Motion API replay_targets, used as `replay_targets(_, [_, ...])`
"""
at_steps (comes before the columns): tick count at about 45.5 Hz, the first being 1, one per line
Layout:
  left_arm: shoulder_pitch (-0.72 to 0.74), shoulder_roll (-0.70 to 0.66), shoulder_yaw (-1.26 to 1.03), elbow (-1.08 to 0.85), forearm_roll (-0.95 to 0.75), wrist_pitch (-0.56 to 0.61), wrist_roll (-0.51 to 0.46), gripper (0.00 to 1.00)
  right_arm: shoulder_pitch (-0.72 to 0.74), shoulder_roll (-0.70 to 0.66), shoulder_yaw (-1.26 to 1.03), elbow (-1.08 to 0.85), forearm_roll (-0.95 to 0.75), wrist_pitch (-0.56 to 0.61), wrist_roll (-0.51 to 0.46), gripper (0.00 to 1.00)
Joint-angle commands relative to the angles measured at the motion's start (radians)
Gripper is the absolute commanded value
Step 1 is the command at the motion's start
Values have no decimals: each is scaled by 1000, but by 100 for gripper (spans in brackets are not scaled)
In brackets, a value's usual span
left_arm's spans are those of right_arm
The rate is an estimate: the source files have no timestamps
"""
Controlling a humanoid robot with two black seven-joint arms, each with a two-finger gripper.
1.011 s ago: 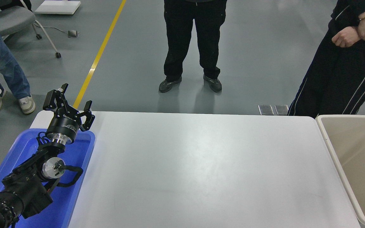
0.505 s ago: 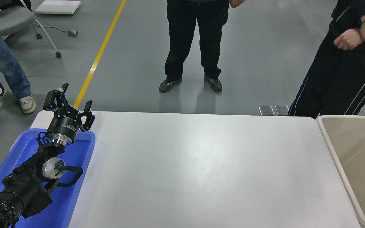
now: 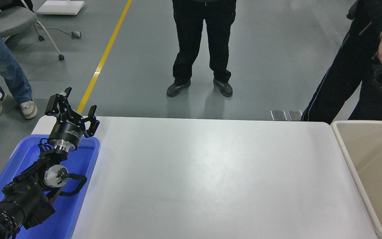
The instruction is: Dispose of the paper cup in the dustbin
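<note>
My left gripper (image 3: 73,108), parked at 9 o'clock over the blue tray (image 3: 90,166), is spread open and empty; the dustbin (image 3: 347,159) lies at 3 o'clock.

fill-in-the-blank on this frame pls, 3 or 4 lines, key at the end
1. The left gripper hangs over a tray whose colour is ____.
2. The dustbin stands at the table's ____ end.
3. The number of paper cups showing on the table is ____.
4. The line painted on the floor is ____.

Missing words: blue; right; zero; yellow
</note>
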Motion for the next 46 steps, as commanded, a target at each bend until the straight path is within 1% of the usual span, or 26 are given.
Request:
replay_targets(1, [0, 0, 0, 0, 0, 0, 0, 100, -116, 14, 136, 178, 0, -6, 141, 99])
replay_targets(5, [0, 0, -1, 0, 2, 0, 0, 100, -158, 43, 150, 181, -2, -6, 180, 99])
replay_targets(12, [0, 0, -1, 0, 0, 0, 0, 100, -242, 109, 151, 178, -3, -9, 206, 99])
replay_targets(20, [0, 0, 0, 0, 0, 0, 0, 100, -323, 192, 154, 176, -3, -11, 207, 99])
replay_targets(31, [0, 0, 0, 0, 0, 0, 0, 100, -398, 301, 265, 172, -3, -9, 207, 99])
replay_targets(36, [0, 0, -1, 0, 0, 0, 0, 100, -418, 321, 317, 172, -3, -8, 221, 99])
replay_targets(40, [0, 0, 0, 0, 0, 0, 0, 100, -423, 324, 322, 172, -3, -8, 240, 99])
replay_targets(46, [0, 0, 0, 0, 0, 0, 0, 100, -425, 319, 323, 172, -3, -6, 243, 99])
